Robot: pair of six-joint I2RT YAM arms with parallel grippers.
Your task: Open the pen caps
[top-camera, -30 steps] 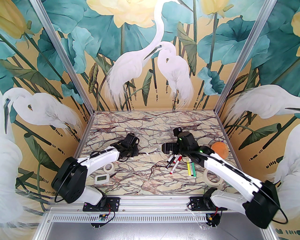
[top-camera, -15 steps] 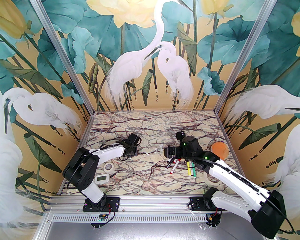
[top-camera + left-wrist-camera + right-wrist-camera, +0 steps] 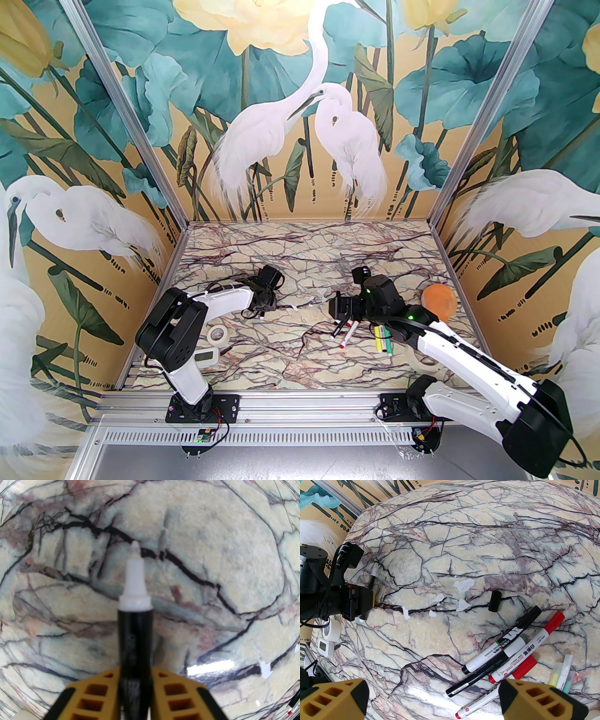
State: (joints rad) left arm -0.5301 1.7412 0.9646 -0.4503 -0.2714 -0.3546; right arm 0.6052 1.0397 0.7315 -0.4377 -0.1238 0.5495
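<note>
Marble-pattern tabletop (image 3: 300, 253), dark veins, a few white chipped patches (image 3: 464, 585) mid-surface. Right of centre: heap of whiteboard markers (image 3: 506, 649), overlapping, red and black ends. Loose black cap (image 3: 495, 601) just beside them, on its side. Two highlighters (image 3: 383, 340) near the heap. Near-left: tape roll (image 3: 218, 334), small white display unit (image 3: 205, 357). Near-right: second tape roll (image 3: 414, 364). Orange lump (image 3: 440, 300) at right edge.

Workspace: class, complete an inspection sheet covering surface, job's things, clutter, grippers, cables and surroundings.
Surface: marble-print table, white chipped patches.
Job's things: black cap lying loose beside pens; red cap on; marker uncapped.
Clutter: tape roll, white meter, orange lump.
Grippers: left gripper clamps marker; right gripper open near pens.
Cables: black cable on left wrist.
Surroundings: heron mural walls, aluminium frame.
</note>
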